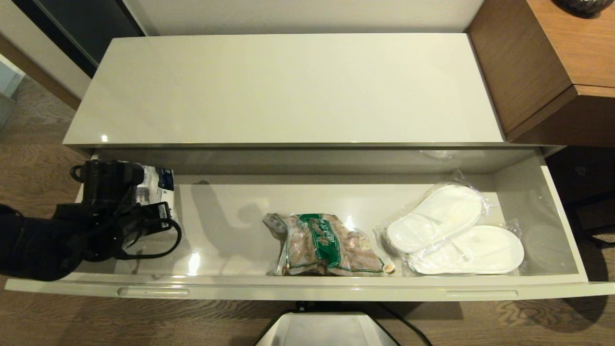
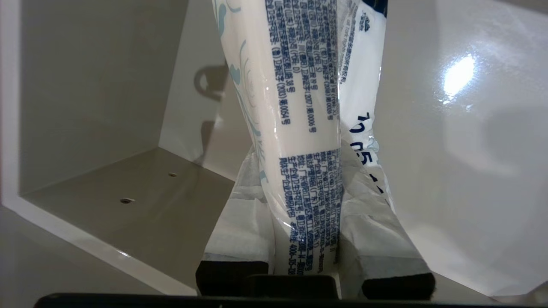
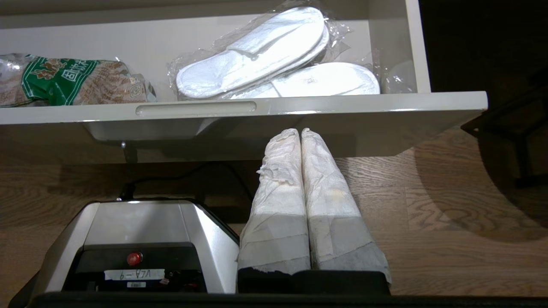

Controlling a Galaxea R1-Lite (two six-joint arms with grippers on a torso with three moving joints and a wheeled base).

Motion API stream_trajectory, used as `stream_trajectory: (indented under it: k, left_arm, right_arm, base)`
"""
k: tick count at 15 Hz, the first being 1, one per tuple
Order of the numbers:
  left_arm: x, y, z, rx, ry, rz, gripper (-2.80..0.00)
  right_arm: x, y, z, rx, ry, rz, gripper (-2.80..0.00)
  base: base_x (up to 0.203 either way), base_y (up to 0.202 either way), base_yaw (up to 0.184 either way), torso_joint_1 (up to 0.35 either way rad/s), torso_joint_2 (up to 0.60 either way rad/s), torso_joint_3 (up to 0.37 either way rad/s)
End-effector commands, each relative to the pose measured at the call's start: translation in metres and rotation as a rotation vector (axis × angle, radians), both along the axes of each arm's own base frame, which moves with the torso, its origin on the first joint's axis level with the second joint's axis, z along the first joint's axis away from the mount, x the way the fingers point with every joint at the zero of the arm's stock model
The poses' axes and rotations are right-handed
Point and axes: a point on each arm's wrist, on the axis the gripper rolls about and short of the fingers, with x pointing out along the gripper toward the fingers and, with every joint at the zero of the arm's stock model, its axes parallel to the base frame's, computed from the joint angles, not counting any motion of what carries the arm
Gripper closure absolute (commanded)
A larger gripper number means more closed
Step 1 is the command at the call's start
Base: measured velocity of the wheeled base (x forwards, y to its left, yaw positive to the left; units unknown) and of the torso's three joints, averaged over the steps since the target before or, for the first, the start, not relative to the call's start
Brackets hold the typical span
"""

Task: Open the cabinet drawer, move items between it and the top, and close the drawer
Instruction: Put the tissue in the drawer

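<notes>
Drawer (image 1: 307, 288), one packet (image 2: 299, 128), left hand (image 2: 308, 171) gripping

The cabinet drawer (image 1: 307, 288) stood pulled out, below the glossy cream top (image 1: 288, 86) of the cabinet. On the drawer floor lay a green-and-brown food bag (image 1: 322, 245) near the middle. Just beside it, toward the right end, lay two white slippers (image 1: 451, 230) in clear plastic wrap. The cabinet itself stood on a wooden floor (image 1: 38, 158).
</notes>
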Motion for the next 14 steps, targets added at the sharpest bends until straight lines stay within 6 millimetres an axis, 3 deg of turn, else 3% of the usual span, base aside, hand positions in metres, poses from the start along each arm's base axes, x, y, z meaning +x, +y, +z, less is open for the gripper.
stream_trajectory:
  k: [1, 6, 11, 12, 14]
  left_arm:
    - [0.006, 0.0, -0.016, 0.002, 0.051, 0.008, 0.0]
    - [0.01, -0.001, -0.05, -0.009, 0.158, 0.027, 0.0]
    - [0.01, -0.001, -0.05, -0.004, 0.127, 0.024, 0.0]
    - [0.01, -0.001, -0.049, -0.002, 0.123, 0.026, -2.8]
    - [0.009, -0.001, -0.038, -0.01, 0.083, 0.02, -2.8]
  right_arm:
    - [-0.001, 0.0, -0.001, 0.001, -0.016, 0.002, 0.0]
    - [-0.001, 0.0, -0.001, 0.001, -0.016, 0.001, 0.0]
    - [-0.001, 0.0, 0.0, 0.001, -0.017, -0.001, 0.0]
    - [-0.001, 0.0, -0.001, 0.001, -0.017, 0.0, 0.0]
    - [-0.001, 0.0, -0.001, 0.001, -0.016, 0.001, 0.0]
  base:
    - [0.0, 0.0, 0.0, 0.0, 0.0, 0.0]
    - [0.0, 0.0, 0.0, 0.0, 0.0, 0.0]
    - [0.0, 0.0, 0.0, 0.0, 0.0, 0.0]
    - [0.0, 0.0, 0.0, 0.0, 0.0, 0.0]
    - [0.0, 0.0, 0.0, 0.0, 0.0, 0.0]
